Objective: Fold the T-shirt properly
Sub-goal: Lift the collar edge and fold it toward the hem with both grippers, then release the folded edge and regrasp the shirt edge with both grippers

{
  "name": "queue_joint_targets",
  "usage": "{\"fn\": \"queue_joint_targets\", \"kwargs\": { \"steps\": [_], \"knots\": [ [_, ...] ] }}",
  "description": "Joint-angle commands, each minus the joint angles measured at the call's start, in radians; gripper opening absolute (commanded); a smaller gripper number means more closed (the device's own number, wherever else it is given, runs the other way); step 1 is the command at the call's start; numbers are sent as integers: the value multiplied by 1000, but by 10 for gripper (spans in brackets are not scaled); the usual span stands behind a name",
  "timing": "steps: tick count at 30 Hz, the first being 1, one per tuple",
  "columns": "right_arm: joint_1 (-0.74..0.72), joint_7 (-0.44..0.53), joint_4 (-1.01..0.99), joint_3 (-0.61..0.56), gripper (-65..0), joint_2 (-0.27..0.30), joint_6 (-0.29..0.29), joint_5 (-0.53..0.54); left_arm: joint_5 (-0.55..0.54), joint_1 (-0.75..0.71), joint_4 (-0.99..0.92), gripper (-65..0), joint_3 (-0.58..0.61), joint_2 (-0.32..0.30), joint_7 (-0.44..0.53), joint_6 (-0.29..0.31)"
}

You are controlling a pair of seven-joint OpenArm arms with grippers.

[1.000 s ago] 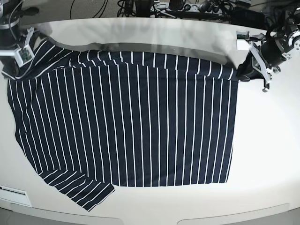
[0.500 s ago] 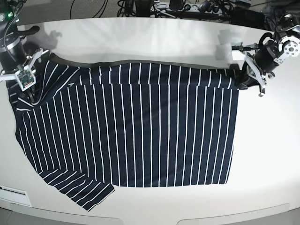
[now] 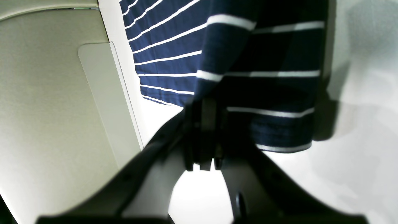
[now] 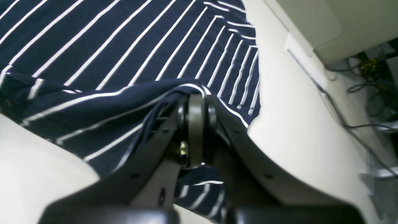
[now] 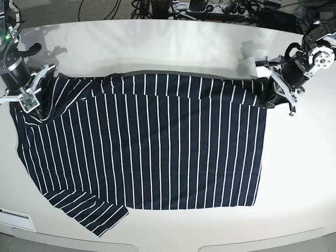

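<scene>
Nearest the base camera, the T-shirt point(image 5: 142, 152) lies flat on the table point(image 5: 299, 173), one sleeve trailing off below both sets of jaws. Farther back, its far edge is lifted and doubled forward. The right gripper point(image 4: 196, 124) is clamped tight on the shoulder end; the left gripper point(image 3: 202, 133) is likewise closed on the hem corner. Since a second ago both have carried that edge toward the near side, widening the folded band. Judgement: first lengthwise fold is under way, incomplete.
</scene>
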State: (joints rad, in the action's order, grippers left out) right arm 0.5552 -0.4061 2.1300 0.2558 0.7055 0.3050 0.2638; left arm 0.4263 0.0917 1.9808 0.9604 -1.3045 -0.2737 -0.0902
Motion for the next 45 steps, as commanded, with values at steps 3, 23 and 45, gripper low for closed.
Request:
{"fn": "queue_joint_targets", "kwargs": {
  "steps": [3,23,45],
  "knots": [
    [-56,27,-18,-53,-650,15,-10,-6,7,9,8,-650,-13,-21,3,-19],
    [-425,-25,-222,-249,-511,15,-61,63,-486,39,-242,-455,-250,201,66,0],
    [-367,-254,-222,-249,-650,5,73,253,-157,208,-238,-370,-250,143,127,192]
  ]
}}
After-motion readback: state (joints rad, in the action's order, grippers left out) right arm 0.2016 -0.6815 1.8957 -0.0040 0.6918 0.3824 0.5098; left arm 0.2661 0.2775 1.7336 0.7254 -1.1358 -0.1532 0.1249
